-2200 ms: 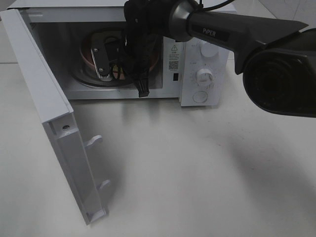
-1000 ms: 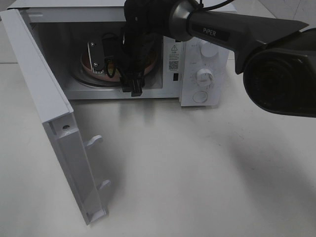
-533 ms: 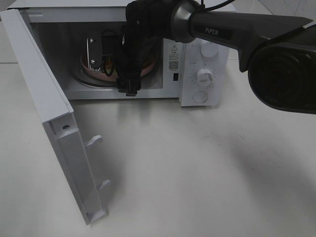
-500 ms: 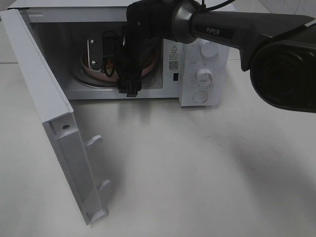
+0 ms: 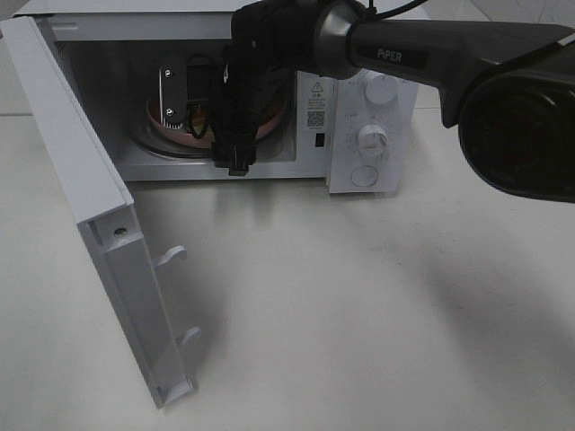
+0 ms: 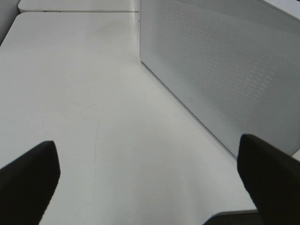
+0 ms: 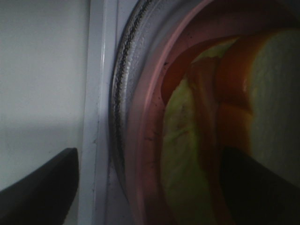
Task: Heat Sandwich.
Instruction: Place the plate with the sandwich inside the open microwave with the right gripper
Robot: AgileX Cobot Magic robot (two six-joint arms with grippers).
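Right wrist view puts you almost on top of the sandwich (image 7: 211, 108). It lies on the pink plate (image 7: 143, 140), and the plate sits on the glass turntable (image 7: 118, 93) inside the microwave (image 5: 368, 135), close to the turntable's rim. The microwave stands at the far edge of the tabletop (image 6: 70, 93), with its door (image 5: 90, 206) swung wide toward the near left corner.

Your right gripper (image 7: 147, 187) is inside the cavity with its jaws spread apart. One sits outside the plate rim and the other over the sandwich, and nothing looks clamped between them. Your left gripper (image 6: 150, 187) hangs over bare tabletop beside the microwave's open door, its jaws also wide and empty.

Expect the sandwich to be light, soft and easily crushed. You can see white bread, a pink-red ham layer and a pale yellow-green filling, and those loose layers would likely slide apart under a pinch. Don't take hold of the bread itself. If it has to move, grip the plate by its rim, which should be stiff but probably smooth and slippery. Keep the plate level so the sandwich doesn't slide across it.

The microwave holds only the turntable, the plate and the sandwich, as far as the arm lets you see. The plate carries nothing else visible. With the food inside, the door looks like the next concern.
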